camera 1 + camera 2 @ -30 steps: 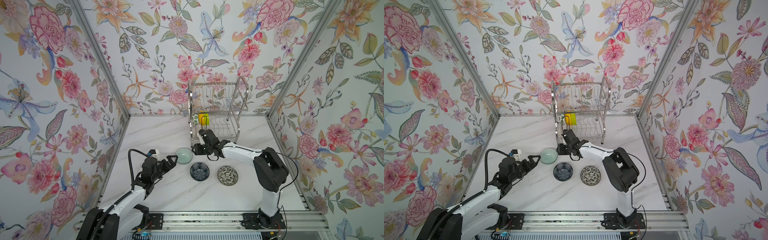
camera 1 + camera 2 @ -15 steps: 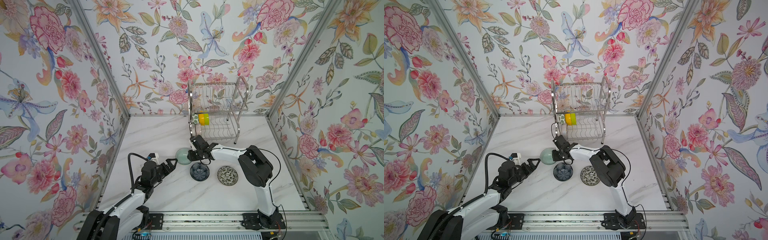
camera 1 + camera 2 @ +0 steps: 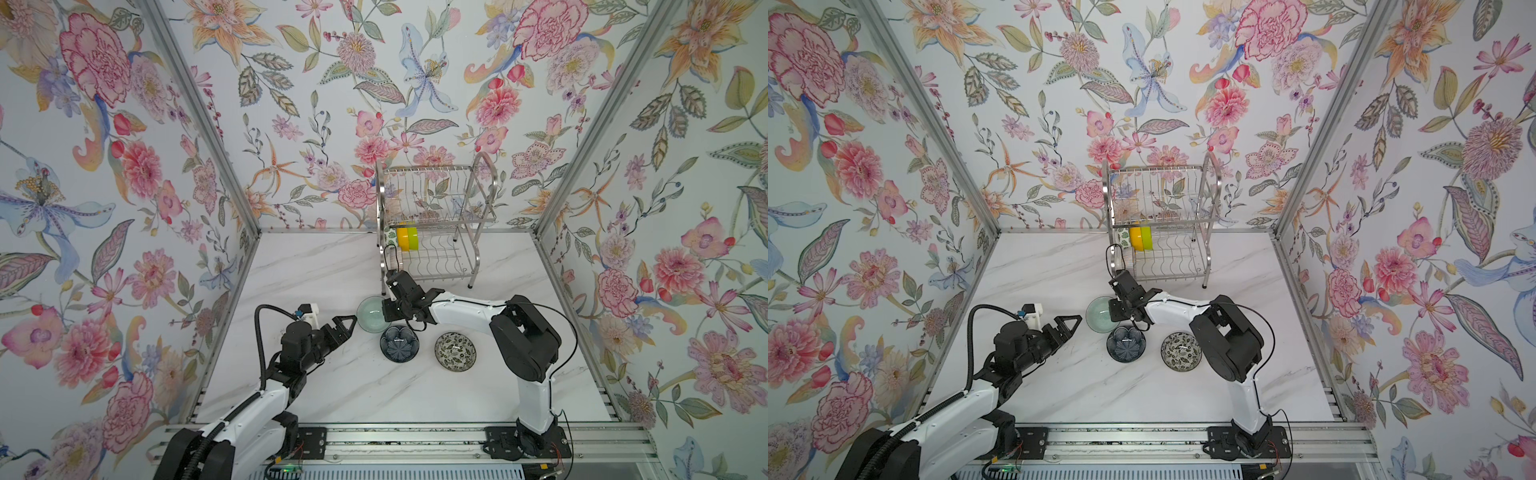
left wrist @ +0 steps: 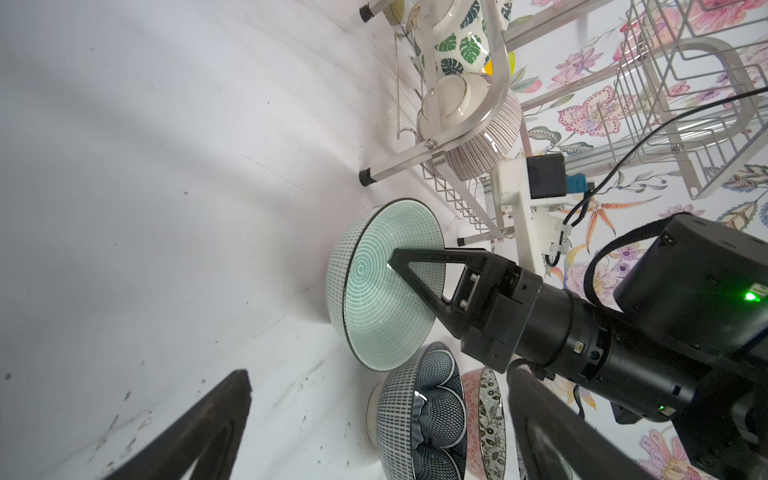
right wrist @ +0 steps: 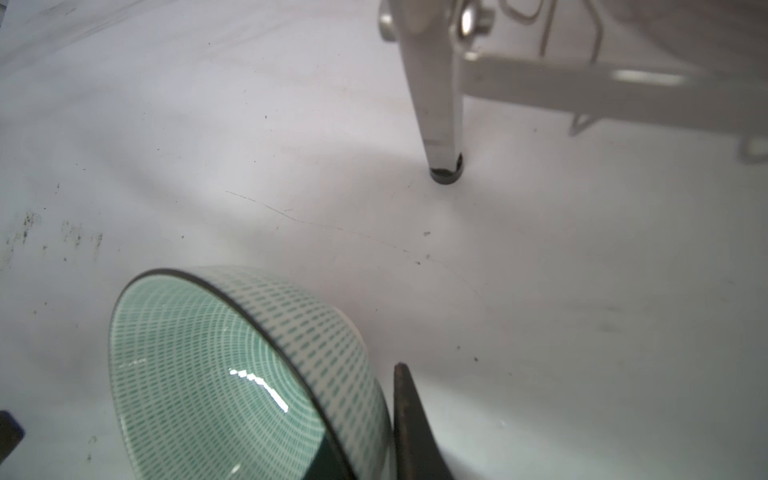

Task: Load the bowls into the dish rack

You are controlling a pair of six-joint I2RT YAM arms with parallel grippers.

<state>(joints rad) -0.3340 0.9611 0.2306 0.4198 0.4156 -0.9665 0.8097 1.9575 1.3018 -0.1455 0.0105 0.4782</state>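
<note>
Steel wire shelves of the dish rack (image 3: 428, 168) are already filling. On the lower tier a green-leaf white bowl (image 3: 390, 237), an orange-yellow bowl (image 3: 402, 239) and a lime green bowl (image 3: 412, 238) stand on edge, side by side. The left wrist view shows a brown-striped bowl (image 4: 486, 141) slotted in at the near end too. The upper tier looks bare from here.

Now the right gripper (image 3: 385, 311) is down on the pale green bowl (image 3: 371, 315). It is pinched onto the rim, with one of its fingers (image 4: 432, 282) inside and the other against the outer wall in the right wrist view. The bowl looks tipped up in that grip, and the rack's near foot stands just beyond those fingers.

The left gripper (image 3: 347, 328) hangs spread wide with nothing in it. Its tips point at the same pale green bowl, just short of touching it.

Two bowls sit flat on the marble table (image 3: 332, 386). The dark blue bowl (image 3: 400, 343) is just beside the right fingers on the side away from the rack. The black-white floral bowl (image 3: 455, 350) is a little further along, under that arm.

My read is that we're past halfway, with one bowl in hand and two left to go.
</note>
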